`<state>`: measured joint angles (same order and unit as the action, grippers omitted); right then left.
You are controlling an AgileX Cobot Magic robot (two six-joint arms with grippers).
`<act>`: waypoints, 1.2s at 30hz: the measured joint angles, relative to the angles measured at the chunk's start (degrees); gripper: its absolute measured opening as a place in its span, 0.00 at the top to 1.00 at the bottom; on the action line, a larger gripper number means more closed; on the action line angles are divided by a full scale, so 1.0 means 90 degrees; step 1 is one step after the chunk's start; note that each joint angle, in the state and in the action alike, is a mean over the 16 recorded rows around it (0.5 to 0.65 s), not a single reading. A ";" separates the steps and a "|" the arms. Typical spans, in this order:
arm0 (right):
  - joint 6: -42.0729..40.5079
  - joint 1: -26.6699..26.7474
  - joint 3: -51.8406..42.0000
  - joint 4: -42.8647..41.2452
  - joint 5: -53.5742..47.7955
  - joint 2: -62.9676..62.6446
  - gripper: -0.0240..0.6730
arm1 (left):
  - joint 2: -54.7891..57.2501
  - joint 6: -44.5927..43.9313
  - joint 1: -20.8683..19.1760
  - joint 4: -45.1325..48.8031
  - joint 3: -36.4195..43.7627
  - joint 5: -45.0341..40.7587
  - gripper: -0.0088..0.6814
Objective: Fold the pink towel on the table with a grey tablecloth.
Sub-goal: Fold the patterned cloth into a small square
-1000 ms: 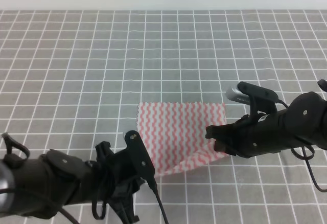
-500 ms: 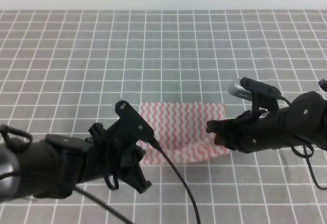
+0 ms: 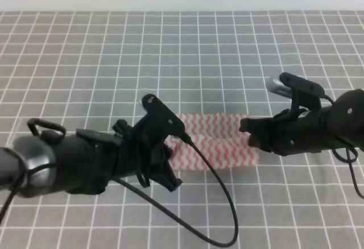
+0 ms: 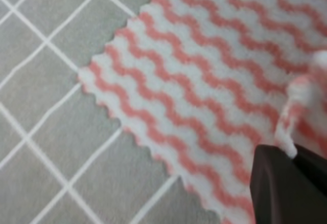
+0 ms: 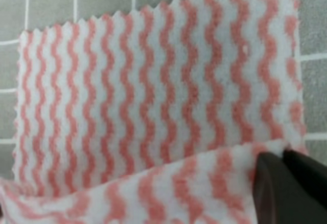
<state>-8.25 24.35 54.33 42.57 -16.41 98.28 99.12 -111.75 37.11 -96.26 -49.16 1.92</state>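
1. Now mid-fold: pink towel [image 3: 219, 146] lying on the table with a grey tablecloth [image 3: 182, 61], near edge raised.
2. Pinched shut on towel corners: left gripper [image 4: 286, 157], right gripper [image 5: 278, 165], to carry both evenly over.

- The thin pink-and-white wavy-striped towel [image 3: 219, 141] looks like a soft, fuzzy, matt non-woven cloth; its pinked edges are cut in small zigzags, clear in both wrist views [image 5: 153, 91].
- The grey tablecloth with thin white grid lines [image 3: 182, 55] is a matt fabric, flat and smooth, with no shine.
- The left black gripper [image 3: 170, 172] and its arm casing look like hard plastic with a slight satin sheen; a silvery metallic band shows at the near left.
- The right black gripper [image 3: 250, 138] has the same satin black plastic; its wrist camera has a glossy silver end.
- A thin black cable [image 3: 219, 203] looks smooth and rubbery.
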 joint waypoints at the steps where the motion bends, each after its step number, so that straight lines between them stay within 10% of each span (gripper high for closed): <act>1: -0.0008 -0.0025 0.0027 -0.0005 -0.0017 0.0025 0.99 | 0.0046 -0.0006 0.0000 -0.0004 -0.0047 0.0020 0.99; 36: -0.0119 -0.0254 0.0746 -0.0039 -0.0208 0.0608 0.99 | 0.0671 -0.0131 -0.0565 0.0005 -0.0687 -0.0548 0.99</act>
<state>-9.32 22.07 61.04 42.22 -18.28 103.76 105.16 -112.94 32.02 -96.21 -55.34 -3.01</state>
